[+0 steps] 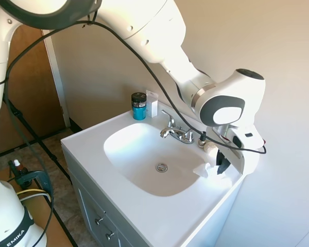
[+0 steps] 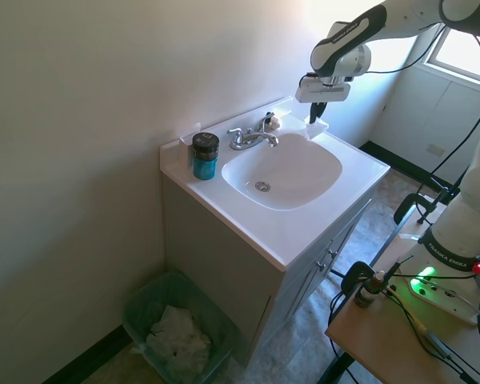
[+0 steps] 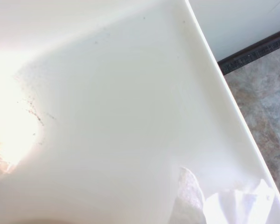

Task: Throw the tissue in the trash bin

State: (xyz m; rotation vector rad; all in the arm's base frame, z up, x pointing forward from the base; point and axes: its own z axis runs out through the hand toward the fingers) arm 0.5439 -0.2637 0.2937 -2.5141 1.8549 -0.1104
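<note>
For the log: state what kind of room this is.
Most likely a small bathroom: a white vanity sink with a chrome faucet against the wall, cabinet doors beneath it, and a trash bin holding crumpled paper on the floor beside it.

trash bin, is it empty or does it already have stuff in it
Not empty. The dark translucent plastic trash bin on the floor beside the white vanity cabinet already holds crumpled white paper, seen in the second exterior view.
</note>
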